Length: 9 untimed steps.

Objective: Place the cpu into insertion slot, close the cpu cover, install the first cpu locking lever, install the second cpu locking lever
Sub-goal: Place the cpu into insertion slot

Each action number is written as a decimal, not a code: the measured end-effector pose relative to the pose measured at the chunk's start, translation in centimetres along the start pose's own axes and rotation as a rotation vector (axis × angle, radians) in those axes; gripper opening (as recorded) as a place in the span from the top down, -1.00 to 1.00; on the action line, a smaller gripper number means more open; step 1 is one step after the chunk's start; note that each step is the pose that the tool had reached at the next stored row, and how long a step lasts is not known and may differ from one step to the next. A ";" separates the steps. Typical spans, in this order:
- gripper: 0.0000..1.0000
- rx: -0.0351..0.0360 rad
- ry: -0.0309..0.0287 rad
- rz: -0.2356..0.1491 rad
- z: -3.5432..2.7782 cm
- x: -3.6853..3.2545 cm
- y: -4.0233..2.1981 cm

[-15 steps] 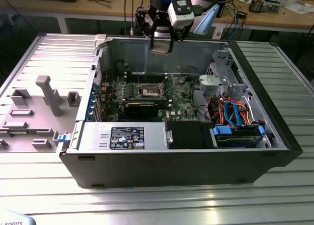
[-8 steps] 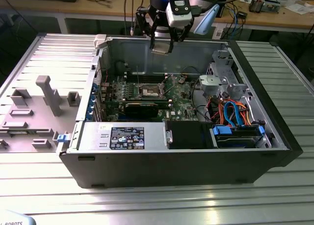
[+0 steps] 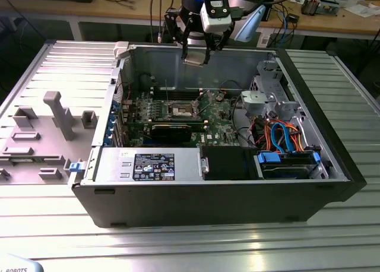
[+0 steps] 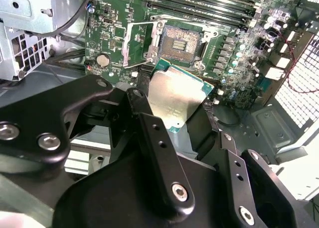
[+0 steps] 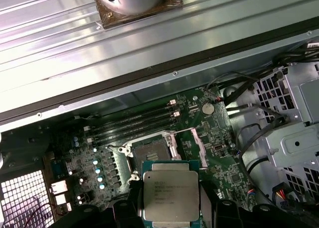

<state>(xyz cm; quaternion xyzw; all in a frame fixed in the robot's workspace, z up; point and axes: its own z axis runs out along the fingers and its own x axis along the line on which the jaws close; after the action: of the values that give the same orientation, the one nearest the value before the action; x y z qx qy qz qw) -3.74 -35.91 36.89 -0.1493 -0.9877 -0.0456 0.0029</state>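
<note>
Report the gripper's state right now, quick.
The gripper is shut on the cpu, holding it clear of the empty insertion slot.

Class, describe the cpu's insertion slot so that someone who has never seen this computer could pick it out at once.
Look inside the open black computer case to the green motherboard on its floor. Near the board's middle sits the insertion slot, a small square socket. Unlike the long black memory slots beside it, it has a dark centre and a shiny metal rim.
</note>
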 end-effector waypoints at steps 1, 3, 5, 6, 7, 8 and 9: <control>-0.09 0.0000 0.0000 0.000 0.00 0.00 0.00; -0.09 0.0000 0.0000 0.000 0.00 0.00 0.00; -0.09 -0.0001 -0.0002 0.002 0.00 0.00 0.00; -0.09 -0.0002 -0.0005 0.005 0.00 0.00 0.00; -0.09 -0.0003 -0.0009 0.010 0.00 0.00 0.00; -0.09 -0.0004 -0.0016 0.017 0.00 0.00 0.00; -0.09 -0.0005 -0.0023 0.026 0.00 0.00 0.00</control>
<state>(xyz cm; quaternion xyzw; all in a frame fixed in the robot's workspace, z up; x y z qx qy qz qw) -3.75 -35.91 36.89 -0.1620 -0.9857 -0.0457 0.0023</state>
